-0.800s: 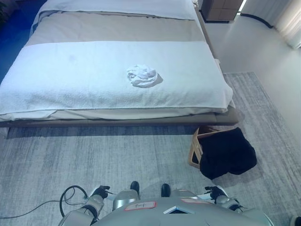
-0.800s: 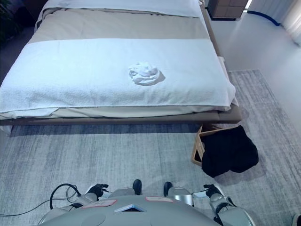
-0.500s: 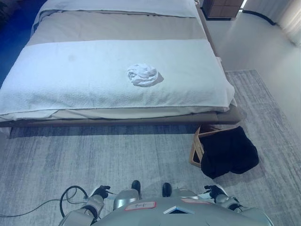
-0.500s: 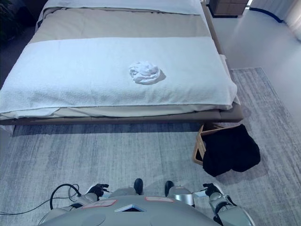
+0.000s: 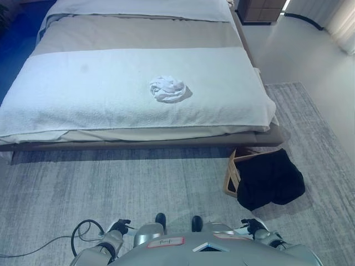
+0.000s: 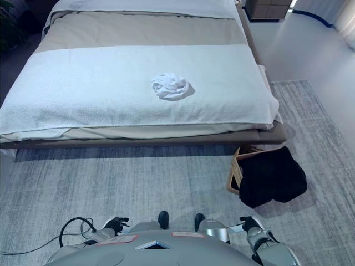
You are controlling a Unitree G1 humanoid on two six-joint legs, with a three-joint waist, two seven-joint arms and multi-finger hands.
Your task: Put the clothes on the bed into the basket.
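Crumpled white garment (image 5: 167,89) near the middle of the white blanket (image 5: 83,94) on the bed (image 6: 138,27). Wooden basket (image 5: 231,176) on the grey rug (image 5: 111,183) by the bed's near right corner, draped in black cloth (image 5: 270,178) (no legible writing anywhere). Left hand (image 5: 117,226) and right hand (image 5: 250,225) low at the bottom edge, grasping nothing; fingers open, though how far cannot be told.

Both eyes sit high on the robot's head, looking steeply down and forward from well back on the rug (side by side, so barely offset). Each takes in the whole foot of the bed (image 5: 138,83), the crumpled white cloth (image 5: 167,89) and the basket (image 6: 236,172) by the corner
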